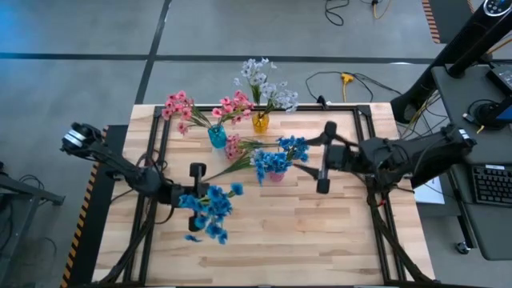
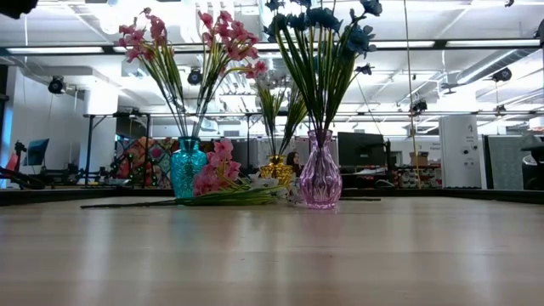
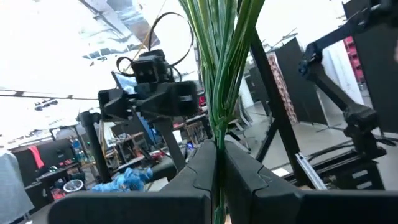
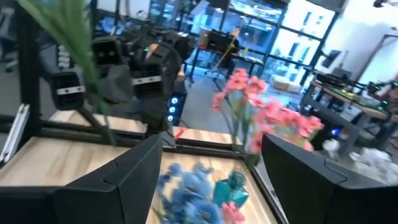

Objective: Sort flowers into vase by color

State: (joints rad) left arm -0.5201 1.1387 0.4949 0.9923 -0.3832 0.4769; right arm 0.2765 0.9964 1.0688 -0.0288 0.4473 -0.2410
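Observation:
My left gripper [image 1: 190, 202] hovers over the near left of the table, shut on a spray of blue flowers [image 1: 211, 210]. My right gripper [image 1: 322, 157] stands open at mid-right, level and pointing toward the vases, with nothing between its fingers [image 4: 211, 186]. At the far middle stand a teal vase [image 1: 217, 136] with pink flowers [image 1: 178, 106], a yellow vase [image 1: 261, 122] with white flowers [image 1: 264, 84], and a pink vase [image 2: 320, 174] with blue flowers [image 1: 276, 158]. One pink flower [image 1: 233, 149] lies flat on the table between the vases. My left gripper pinches the blue spray's bundle of thin green stems [image 3: 218, 134] between its two shut fingers [image 3: 193, 177]. The stems and long leaves rise out past the fingertips. The spray is lifted clear of the table, its blooms beyond the gripper in the high view.
Black frame rails [image 1: 152, 152] run along the table's left, right and far sides. The near half of the wooden table [image 1: 304, 240] is bare. Cables [image 1: 344, 80] lie on the floor behind the table, and a desk with a keyboard [image 1: 488, 184] stands at the right.

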